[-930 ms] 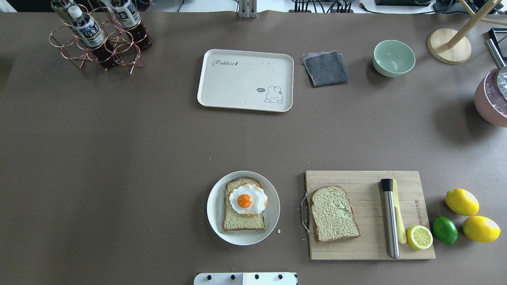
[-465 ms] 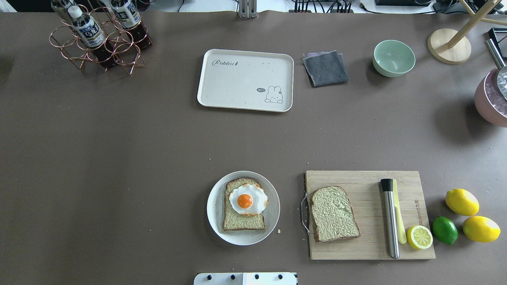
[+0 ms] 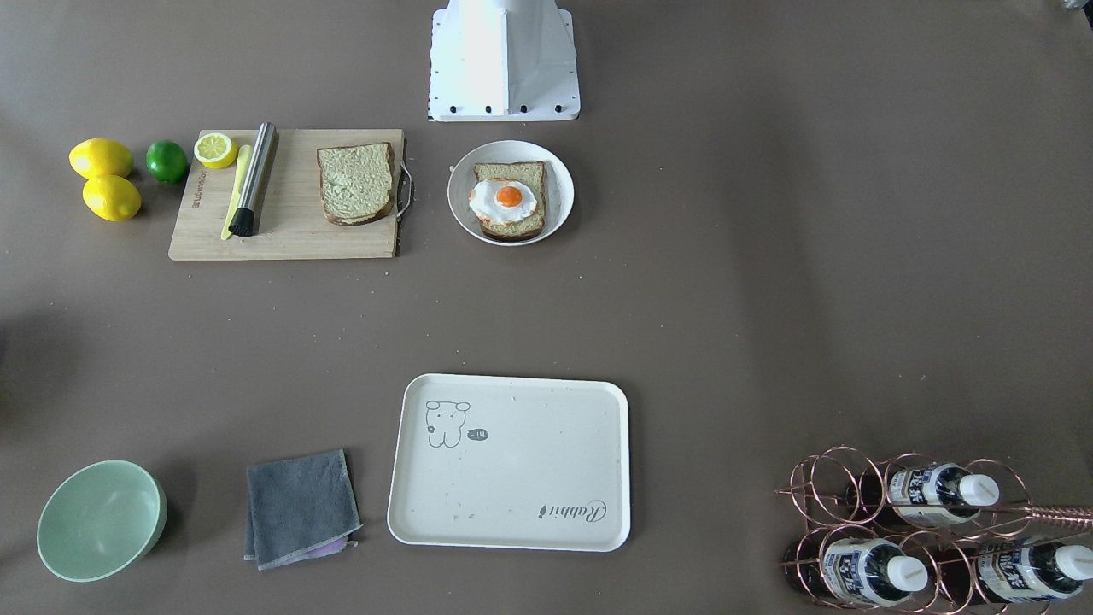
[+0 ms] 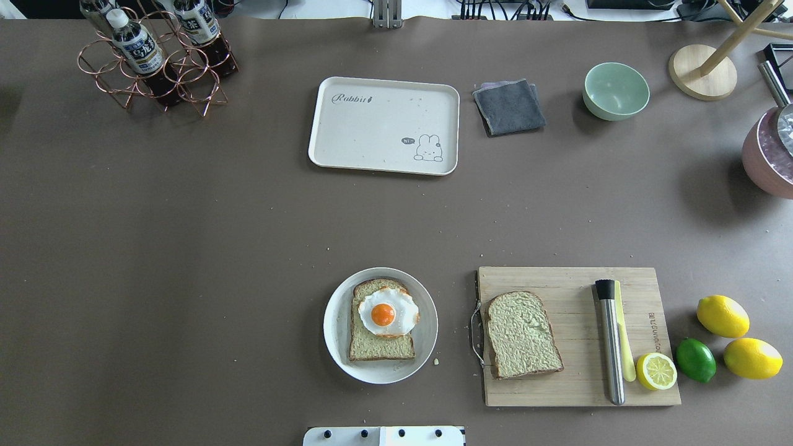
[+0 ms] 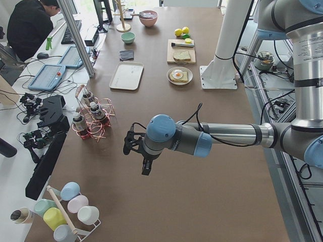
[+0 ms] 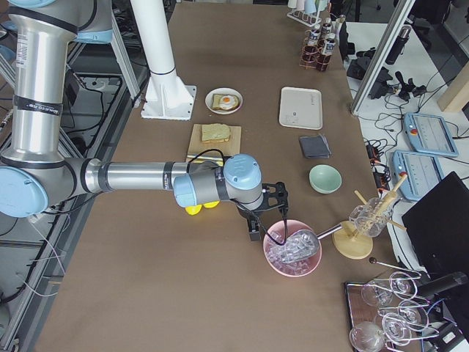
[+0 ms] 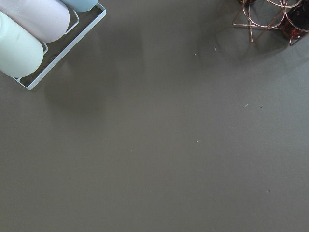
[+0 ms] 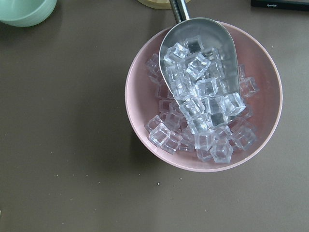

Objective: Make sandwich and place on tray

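One plain bread slice lies on the wooden cutting board (image 4: pixel 579 390). The other slice, topped with a fried egg (image 4: pixel 385 313), lies on a round white plate (image 4: pixel 336 322). The cream-white tray (image 4: pixel 372 133) lies bare at the far middle of the table. My left gripper (image 5: pixel 145 170) hangs over bare table far out to the left, by the bottle rack. My right gripper (image 6: pixel 254 233) hangs far out to the right, beside the pink ice bowl. Both show only in the side views, but they are open.
A copper rack with bottles (image 4: pixel 155 59) stands at the far left. A grey cloth (image 4: pixel 509 106) and a green bowl (image 4: pixel 616 90) lie right of the tray. A pink bowl of ice with a metal scoop (image 8: pixel 203 96), lemons (image 4: pixel 722 316), a lime (image 4: pixel 695 359) and a steel muddler (image 4: pixel 611 341) are on the right.
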You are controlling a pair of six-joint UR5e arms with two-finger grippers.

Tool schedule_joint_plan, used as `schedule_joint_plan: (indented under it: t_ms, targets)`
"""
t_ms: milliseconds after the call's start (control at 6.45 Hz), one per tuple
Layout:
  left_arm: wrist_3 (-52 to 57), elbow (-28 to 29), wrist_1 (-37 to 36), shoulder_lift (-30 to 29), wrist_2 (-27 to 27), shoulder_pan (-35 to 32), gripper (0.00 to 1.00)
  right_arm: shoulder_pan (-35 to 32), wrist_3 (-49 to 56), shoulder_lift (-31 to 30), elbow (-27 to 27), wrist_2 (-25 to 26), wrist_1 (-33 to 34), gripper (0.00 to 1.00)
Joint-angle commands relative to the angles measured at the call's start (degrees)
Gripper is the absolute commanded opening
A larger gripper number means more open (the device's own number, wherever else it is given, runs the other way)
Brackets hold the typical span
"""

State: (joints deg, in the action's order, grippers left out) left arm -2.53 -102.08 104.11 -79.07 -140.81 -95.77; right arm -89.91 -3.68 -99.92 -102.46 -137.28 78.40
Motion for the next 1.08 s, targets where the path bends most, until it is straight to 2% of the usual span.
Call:
schedule_joint_plan:
  t_ms: [0,310,465,775,930]
  targets:
    - [0.0,-0.1,2.4,1.3,-0.4,0.0,0.98,0.0,0.3,0.0,0.0,-0.1,0.0,1.0]
    - [-0.5,-0.1,3.8,1.2,-1.2,1.3,0.98,0.0,0.1,0.0,-0.1,-0.3,-0.1,1.0]
    - [-7.5,-0.8,5.4,0.5,-1.4,3.4,0.98,0.0,-0.4,0.0,-0.5,-1.7,-0.1,1.0]
    - [-32.4,-0.5,22.7,0.1,-0.5,13.7,0.98,2.7,-4.1,0.1,-0.7,-7.2,-6.4,1.0]
    - [-40.5,-0.8,27.6,-0.6,2.9,17.5,0.98,6.6,-14.8,0.4,-0.9,-7.4,-12.9,1.0]
